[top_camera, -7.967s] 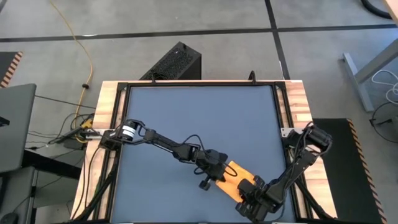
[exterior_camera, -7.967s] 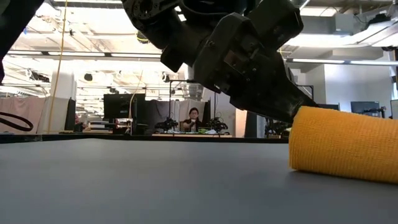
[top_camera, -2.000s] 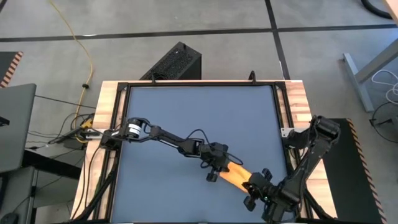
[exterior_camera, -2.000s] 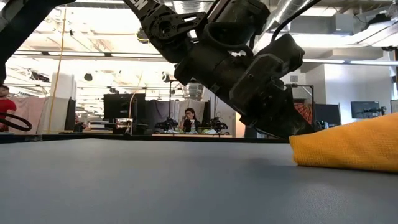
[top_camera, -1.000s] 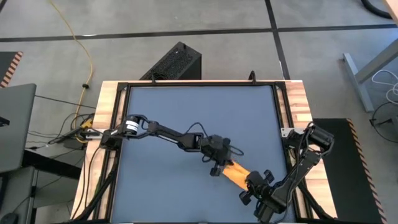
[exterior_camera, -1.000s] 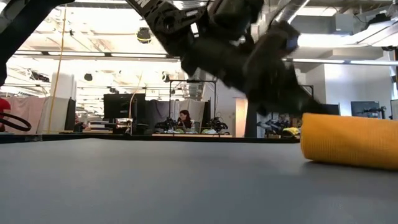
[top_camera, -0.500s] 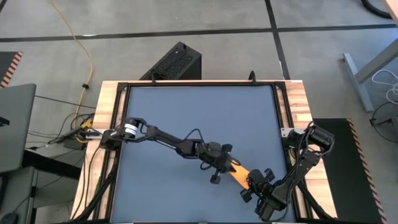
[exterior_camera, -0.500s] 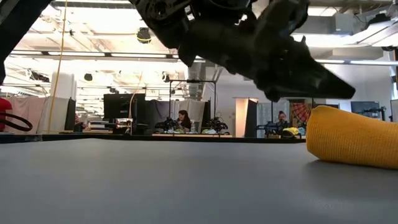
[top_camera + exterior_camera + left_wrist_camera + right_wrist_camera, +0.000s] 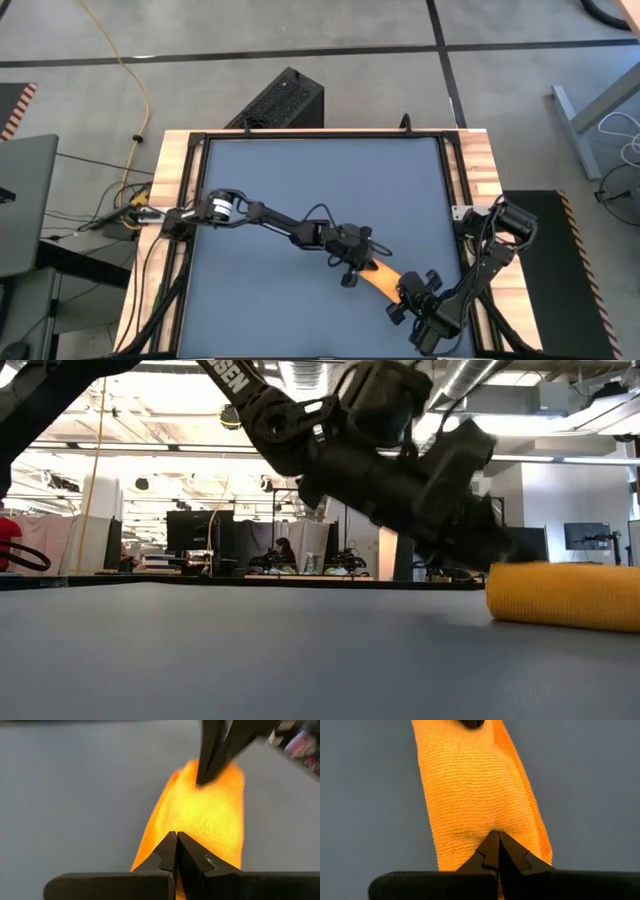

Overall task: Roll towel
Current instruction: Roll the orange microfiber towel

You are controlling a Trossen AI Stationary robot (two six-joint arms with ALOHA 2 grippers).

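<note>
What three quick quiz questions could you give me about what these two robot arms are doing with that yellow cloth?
1. True or false: the towel lies flat and fully spread out on the table.
2. Which gripper works at which end of the roll? A) both at one end; B) one at each end; C) neither is near it.
3. In the wrist views, how do the fingers of the left gripper and the right gripper stand?

Key
1. False: it is a narrow roll near the table's front right part.
2. B: the left gripper is at the roll's inner end, the right gripper at its outer end.
3. Both pairs are shut, tips together against the cloth.
</note>
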